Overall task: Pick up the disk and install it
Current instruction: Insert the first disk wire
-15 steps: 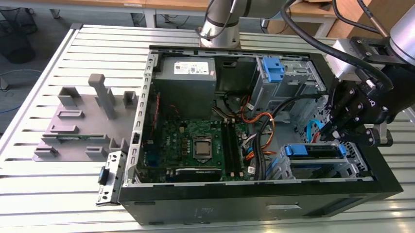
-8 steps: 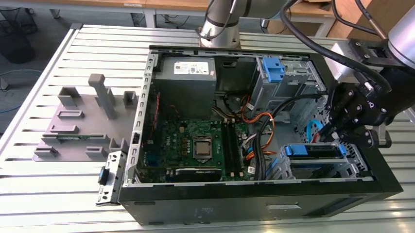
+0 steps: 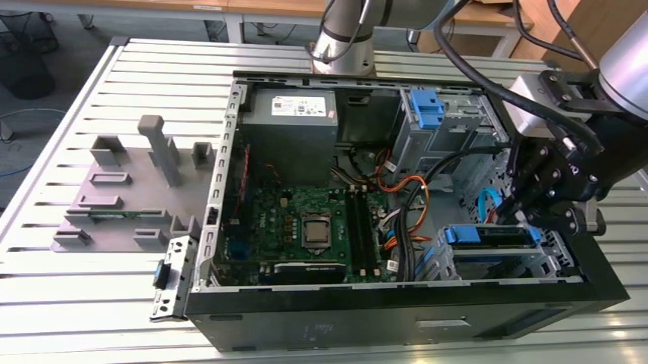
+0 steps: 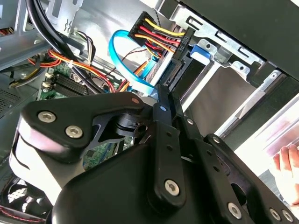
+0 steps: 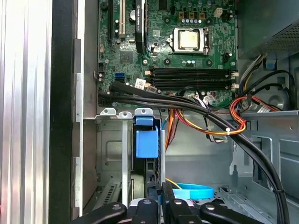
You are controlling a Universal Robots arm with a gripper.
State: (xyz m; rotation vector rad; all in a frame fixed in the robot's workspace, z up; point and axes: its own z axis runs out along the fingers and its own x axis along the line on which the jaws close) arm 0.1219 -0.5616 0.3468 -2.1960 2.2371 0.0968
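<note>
A: Big stuff first — what's where?

B: Ext. view: black tower case [image 3: 405, 315] on its side, open, on a ribbed metal table [image 3: 61, 189]. Grey fixture block [image 3: 127, 189] sits beside it toward the exterior view's left. Inside: grey power supply box [image 3: 291, 125], green motherboard [image 3: 303, 227], drive cage w/ a bare blue bracket [image 3: 430, 106]. My arm comes down over the case at the exterior view's right.

A: And the disk?

B: The disk [image 3: 491, 236] is in the lower bay at the case's front corner, right under my gripper [image 3: 542, 216]. Ext. view shows its blue caddy edge as a long strip running across the bay, near the case's open rim. First wrist view shows the disk [image 5: 146, 140] edge-on: glossy blue plastic tab standing in the slot between stamped sheet-metal rails, long axis lying level along the slot, across the camera's view.

A: Wrist cams add anything else?

B: First wrist view: CPU socket [image 5: 189, 39], RAM slots, black cable bundle [image 5: 187, 105] draped across. Second wrist view: matte black linkage w/ bolts, red-yellow-black wire plug [image 4: 161, 35], light-blue flat cable loop [image 4: 128, 56], a person's hand [image 4: 289, 170] at the edge.

A: Gripper state?

B: Fingers [image 5: 166, 198] close together, nearly shut, tips at the caddy's top edge. Can't tell if they pinch it.
</note>
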